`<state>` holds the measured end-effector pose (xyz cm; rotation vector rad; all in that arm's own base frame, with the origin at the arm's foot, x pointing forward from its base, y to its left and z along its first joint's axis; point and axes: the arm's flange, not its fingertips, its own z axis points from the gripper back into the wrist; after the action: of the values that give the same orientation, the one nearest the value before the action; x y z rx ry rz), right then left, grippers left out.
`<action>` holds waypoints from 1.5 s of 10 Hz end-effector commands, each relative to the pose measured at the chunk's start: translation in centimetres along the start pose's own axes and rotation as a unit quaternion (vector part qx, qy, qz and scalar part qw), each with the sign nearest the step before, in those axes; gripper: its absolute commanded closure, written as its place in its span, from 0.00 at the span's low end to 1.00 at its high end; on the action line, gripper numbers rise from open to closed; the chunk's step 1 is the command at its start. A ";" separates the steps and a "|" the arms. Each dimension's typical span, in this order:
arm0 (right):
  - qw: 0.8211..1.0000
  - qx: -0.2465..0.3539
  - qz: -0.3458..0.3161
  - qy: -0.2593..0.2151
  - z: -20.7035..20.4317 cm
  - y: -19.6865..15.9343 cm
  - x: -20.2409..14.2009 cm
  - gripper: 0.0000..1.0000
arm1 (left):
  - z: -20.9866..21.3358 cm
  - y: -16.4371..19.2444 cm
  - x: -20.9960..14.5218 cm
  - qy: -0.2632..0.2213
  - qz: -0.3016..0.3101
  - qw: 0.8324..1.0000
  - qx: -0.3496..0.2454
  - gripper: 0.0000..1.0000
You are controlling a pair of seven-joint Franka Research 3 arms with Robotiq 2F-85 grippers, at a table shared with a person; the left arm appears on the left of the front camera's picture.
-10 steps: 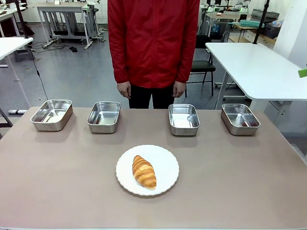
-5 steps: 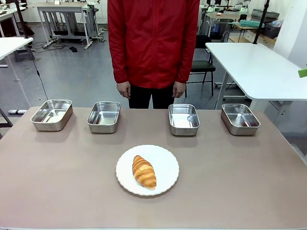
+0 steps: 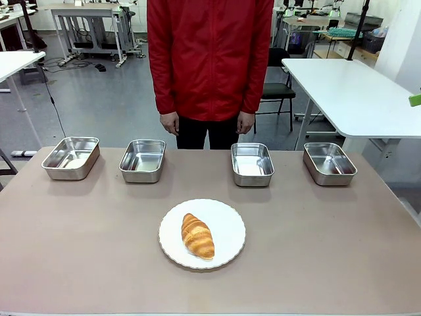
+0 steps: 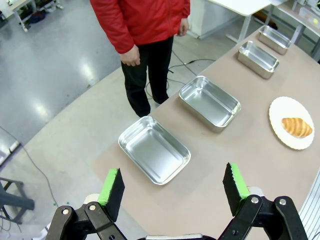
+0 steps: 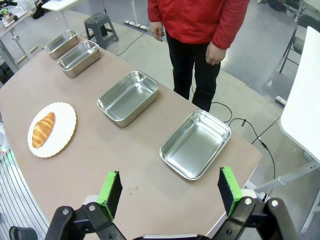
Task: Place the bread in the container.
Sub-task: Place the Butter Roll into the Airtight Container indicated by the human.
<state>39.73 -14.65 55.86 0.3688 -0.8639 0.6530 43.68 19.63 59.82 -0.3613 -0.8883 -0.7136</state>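
Bread (image 3: pixel 197 236): golden-brown ridged croissant lying on a round white plate (image 3: pixel 227 220), long axis slanted, darker ends. The plate sits in the middle of the table (image 3: pixel 329 257), on the robot's half. Only the plate touches the bread.

Beyond the plate, a row of four shiny steel pans runs along the far edge: far-left pan (image 3: pixel 71 157), second pan (image 3: pixel 143 158), third pan (image 3: pixel 252 162), far-right pan (image 3: pixel 329 162). All are alike and empty, and which one is the intended container cannot be told. The plate lies opposite the gap between the second and third pans, apart from both.

Left gripper (image 4: pixel 173 169): released, jaws spread wide, nothing between the green pads (image 4: pixel 111 186). In its wrist view the far-left pan lies just past the fingertips. The bread (image 4: pixel 296 126) is off near the right edge, to the right of the second pan and well apart from the gripper.

Right gripper (image 5: pixel 169 171): also released, jaws wide, nothing held. The far-right pan lies just past its fingertips. The bread (image 5: pixel 43 129) is far off to the view's left, well apart.

Person in a red jacket (image 3: pixel 210 52) stands at the far side, with both hands (image 3: pixel 170 122) hanging down, clear of the table.
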 end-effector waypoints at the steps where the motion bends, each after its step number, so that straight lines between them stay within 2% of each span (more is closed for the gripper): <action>1: 1.000 0.002 0.004 -0.008 0.1 0.1 0.1 0.00 | 0.0 -0.1 0.0 -0.001 -0.008 1.000 -0.004 0.00; 15: 1.000 0.002 0.004 -0.008 0.1 0.1 0.1 0.00 | 0.0 -0.1 0.0 -0.001 -0.008 1.000 -0.004 0.00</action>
<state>39.72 -14.65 55.86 0.3688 -0.8638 0.6530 43.68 19.63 59.82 -0.3613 -0.8883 -0.7137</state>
